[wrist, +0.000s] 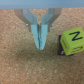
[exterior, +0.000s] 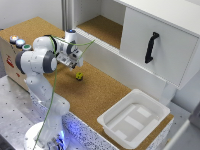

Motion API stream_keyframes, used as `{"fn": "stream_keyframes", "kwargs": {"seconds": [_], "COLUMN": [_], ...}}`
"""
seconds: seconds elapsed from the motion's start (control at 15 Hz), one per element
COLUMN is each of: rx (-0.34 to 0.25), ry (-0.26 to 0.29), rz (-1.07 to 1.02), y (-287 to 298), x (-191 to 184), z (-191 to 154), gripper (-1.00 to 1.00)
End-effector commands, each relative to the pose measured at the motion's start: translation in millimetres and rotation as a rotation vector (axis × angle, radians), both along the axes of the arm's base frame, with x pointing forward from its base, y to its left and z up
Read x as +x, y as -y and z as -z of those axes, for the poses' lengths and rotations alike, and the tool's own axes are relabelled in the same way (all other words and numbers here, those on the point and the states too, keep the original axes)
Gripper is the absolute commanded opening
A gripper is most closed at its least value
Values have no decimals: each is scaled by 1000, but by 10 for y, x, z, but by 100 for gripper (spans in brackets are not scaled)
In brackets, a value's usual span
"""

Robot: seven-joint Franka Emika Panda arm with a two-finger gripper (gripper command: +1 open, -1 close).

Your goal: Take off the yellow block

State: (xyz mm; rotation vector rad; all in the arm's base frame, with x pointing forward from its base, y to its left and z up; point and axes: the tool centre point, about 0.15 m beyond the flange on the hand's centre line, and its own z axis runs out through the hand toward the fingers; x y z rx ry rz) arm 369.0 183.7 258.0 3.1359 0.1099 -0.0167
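Observation:
The yellow block (exterior: 79, 75) (wrist: 72, 41) is a small yellow-green cube with a dark "Z" on its face, resting on the cork tabletop (exterior: 95, 92). A sliver of something dark purple (wrist: 61, 50) shows at its lower edge. My gripper (exterior: 75, 63) (wrist: 40, 46) hovers just above and beside the block, apart from it. Its two fingers are pressed together at the tips, shut with nothing between them.
A white tray (exterior: 132, 117) sits at the table's near corner on the exterior view's right. A white cabinet door with a black handle (exterior: 151, 47) and an open shelf (exterior: 102, 27) stand behind. Round push-buttons (exterior: 20, 42) top a box at the left.

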Motion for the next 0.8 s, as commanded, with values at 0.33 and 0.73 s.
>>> {"fn": "stream_keyframes", "kwargs": {"seconds": [0.33,0.73], "rx": [-71,-90], "ry": [32,36], "rz": [269,375], "y": [1569,2065], "x": [117,-26], "z": [25,-118], "gripper": [-100,-100]}}
